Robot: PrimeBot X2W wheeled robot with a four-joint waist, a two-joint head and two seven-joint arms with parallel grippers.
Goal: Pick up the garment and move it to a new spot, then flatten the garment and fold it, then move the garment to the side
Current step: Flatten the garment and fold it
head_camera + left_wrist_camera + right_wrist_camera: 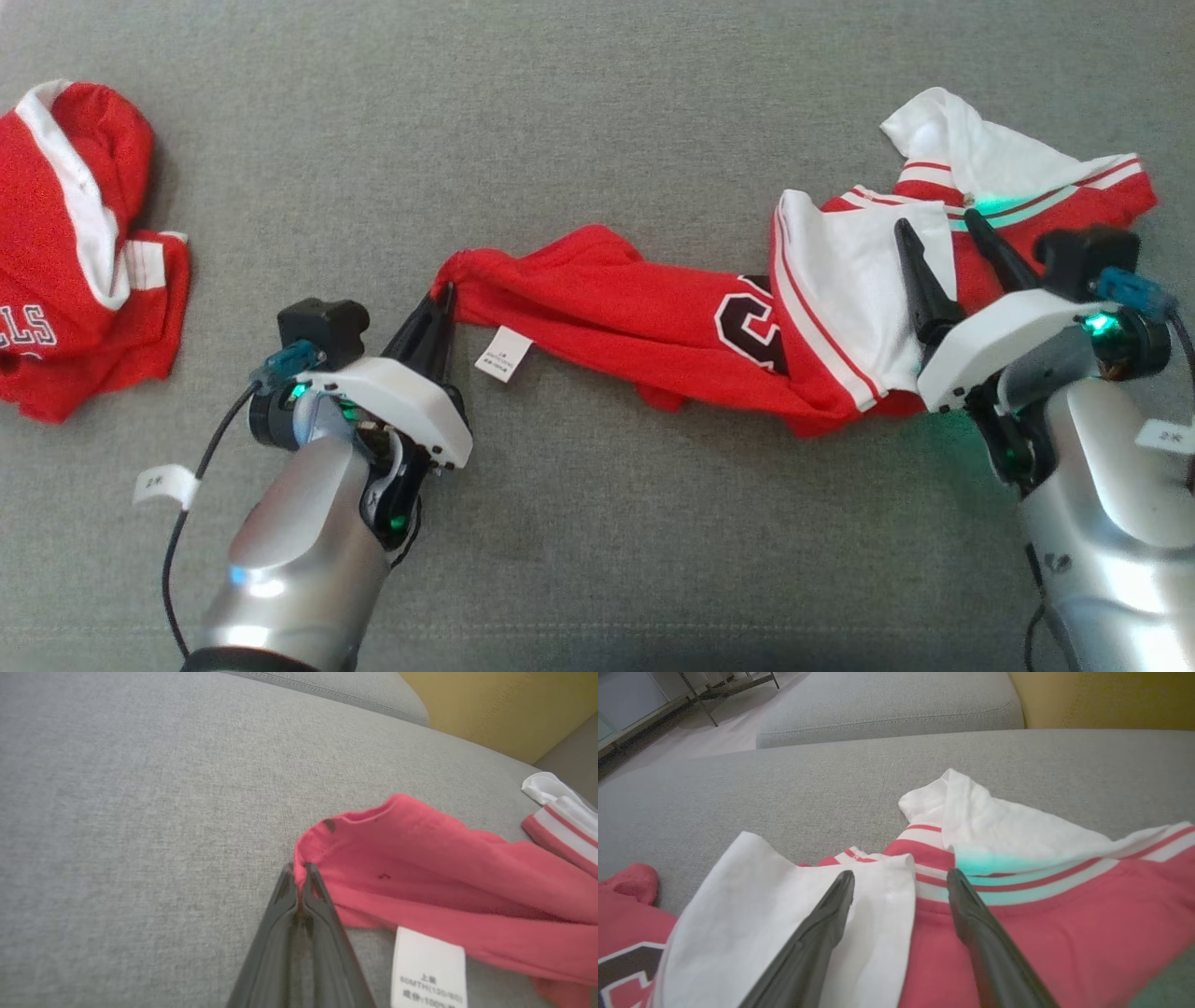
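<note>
2 red-and-white knit jerseys on the grey woven cushion (597, 93). The garment (635, 289) is bunched long, centre to right; second jersey (65, 252) is crumpled far left. 2 arms, both low:
- left gripper (446, 294) pinches the garment's red hem, beside 1 white care label (504, 355)
- right gripper (935, 220) is spread wide over the white sleeve (784, 914), holding nothing

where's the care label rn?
Head view, left of centre: the care label sticks out from the red end of the garment, just right of the left claw pinching that end.

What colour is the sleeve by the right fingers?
The sleeve is white; best in the right wrist view.
</note>
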